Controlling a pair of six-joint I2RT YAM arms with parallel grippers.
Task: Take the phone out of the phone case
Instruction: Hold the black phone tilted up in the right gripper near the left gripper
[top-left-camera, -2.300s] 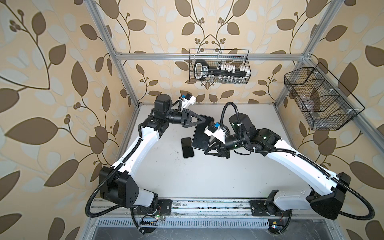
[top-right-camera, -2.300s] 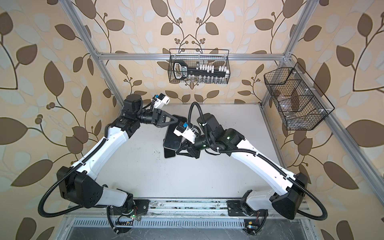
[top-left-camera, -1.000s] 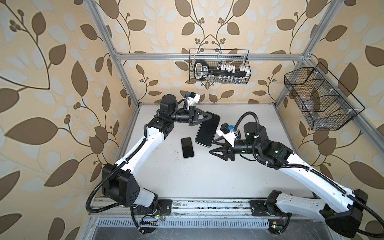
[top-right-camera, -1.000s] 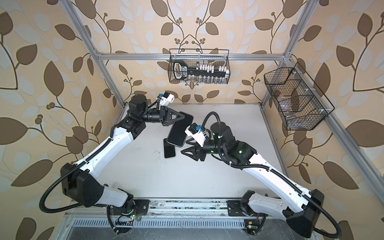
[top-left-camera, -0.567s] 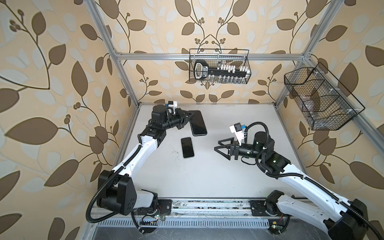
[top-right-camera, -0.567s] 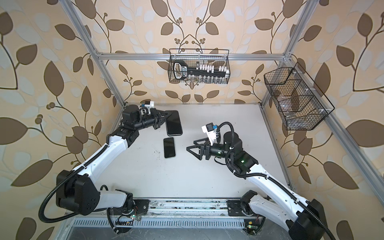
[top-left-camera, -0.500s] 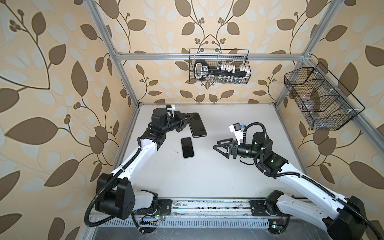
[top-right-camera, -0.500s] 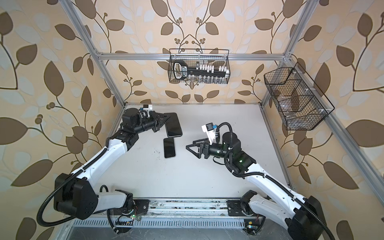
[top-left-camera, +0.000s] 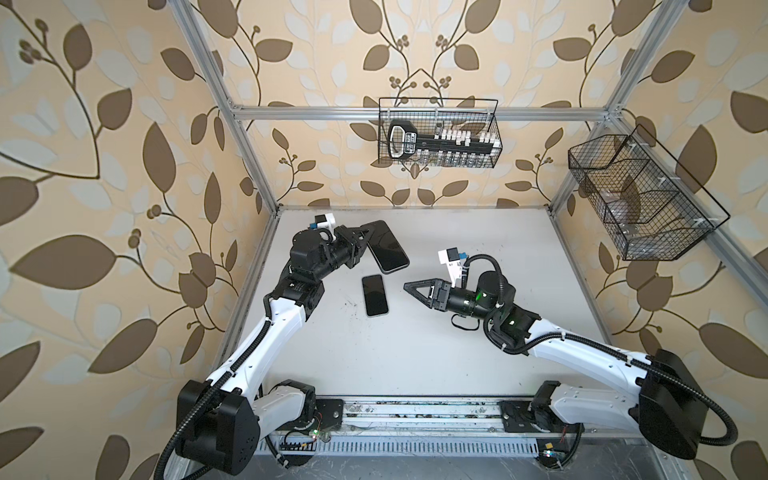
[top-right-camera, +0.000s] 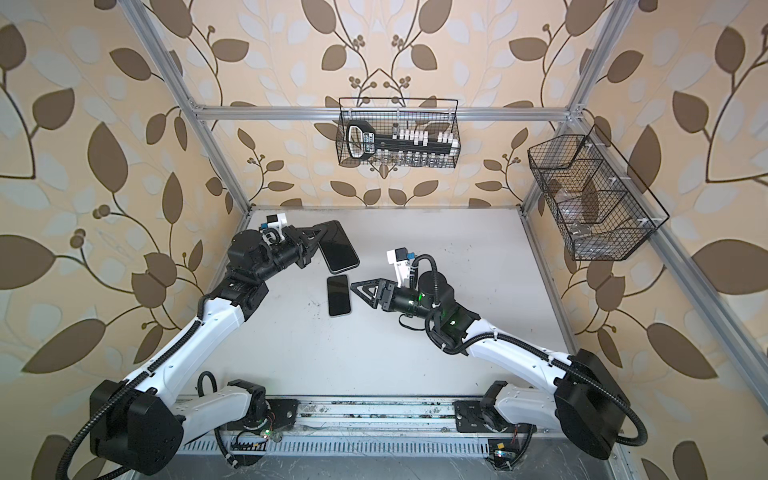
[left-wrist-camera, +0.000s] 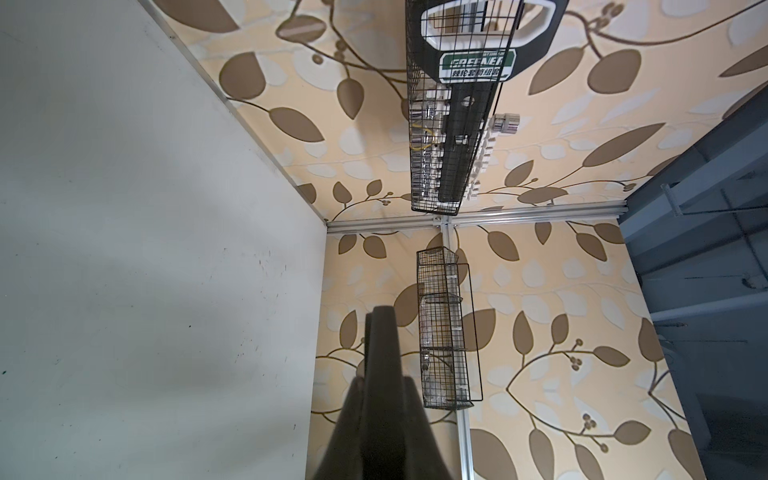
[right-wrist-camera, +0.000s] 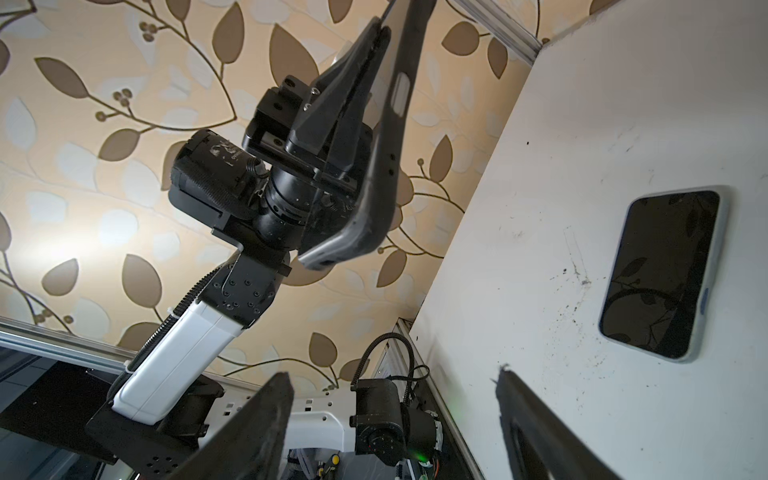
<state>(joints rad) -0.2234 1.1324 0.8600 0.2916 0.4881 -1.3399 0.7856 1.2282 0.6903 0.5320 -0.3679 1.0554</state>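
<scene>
The phone (top-left-camera: 375, 295) (top-right-camera: 338, 295) lies flat, screen up, on the white table, bare of its case; the right wrist view also shows the phone (right-wrist-camera: 660, 278). The black phone case (top-left-camera: 388, 249) (top-right-camera: 340, 246) (right-wrist-camera: 386, 166) hangs empty in the air just behind it. My left gripper (top-left-camera: 366, 231) (top-right-camera: 318, 231) (right-wrist-camera: 380, 33) is shut on the case's far end. In the left wrist view the case (left-wrist-camera: 380, 332) runs edge-on between the left gripper's (left-wrist-camera: 382, 384) fingers. My right gripper (top-left-camera: 409, 286) (top-right-camera: 355, 286) (right-wrist-camera: 392, 374) is open and empty, pointing at the phone from the right.
A wire basket (top-left-camera: 438, 143) holding a socket set hangs on the back wall. Another wire basket (top-left-camera: 640, 199) hangs on the right wall. Aluminium frame posts stand at the table's (top-left-camera: 457, 353) far corners, and a rail runs along its front edge.
My left gripper has carried the case back toward the far left corner. The right arm has moved to the left and turned its open jaws toward the phone. The phone has not moved.
</scene>
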